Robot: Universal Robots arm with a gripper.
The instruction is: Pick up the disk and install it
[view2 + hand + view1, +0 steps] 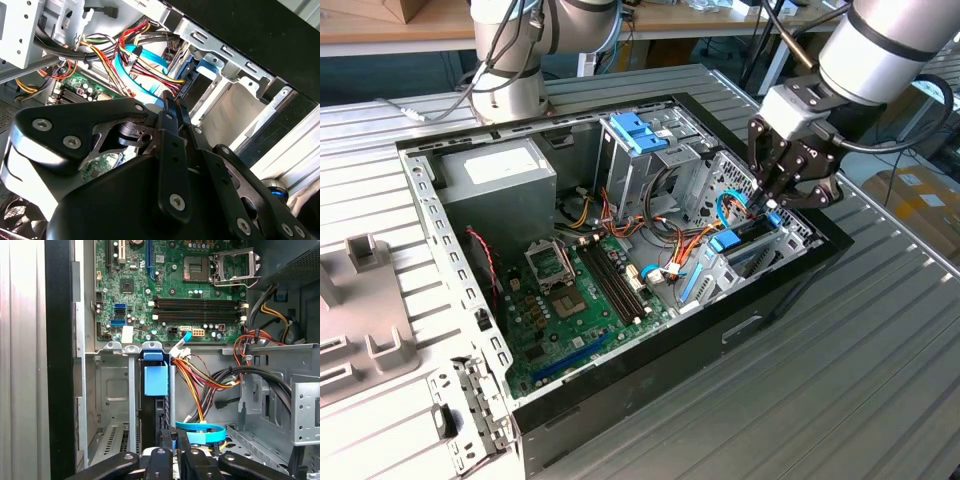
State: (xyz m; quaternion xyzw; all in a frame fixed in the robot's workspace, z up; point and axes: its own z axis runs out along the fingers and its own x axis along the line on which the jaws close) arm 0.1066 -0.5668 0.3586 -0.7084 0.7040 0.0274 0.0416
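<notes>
Down inside the open black desktop computer case (pixel 790 290), lying on its side on the ribbed metal table (pixel 880 400), the flat hard disk with blue plastic side rails (pixel 728 243) sits edge-up in the grey metal drive bay (pixel 760 255) at the exterior view's right. In the first wrist view the disk (pixel 156 380) shows as a narrow dark slab with a light-blue tab at its end; its long axis runs along the bay slot, and the tab end points toward the green motherboard (pixel 170 285). The black multi-link gripper (pixel 767 203) hangs just above the bay; in both wrist views its slim fingers (pixel 172 115) stand nearly closed, most likely gripping something thin between them, close to the disk's near end (pixel 172 437). Coloured wire bundles (pixel 210 377) and a flat blue ribbon cable (pixel 200 432) lie just beside the bay. A grey boxy power supply (pixel 495 185) sits in the case's far corner.
</notes>
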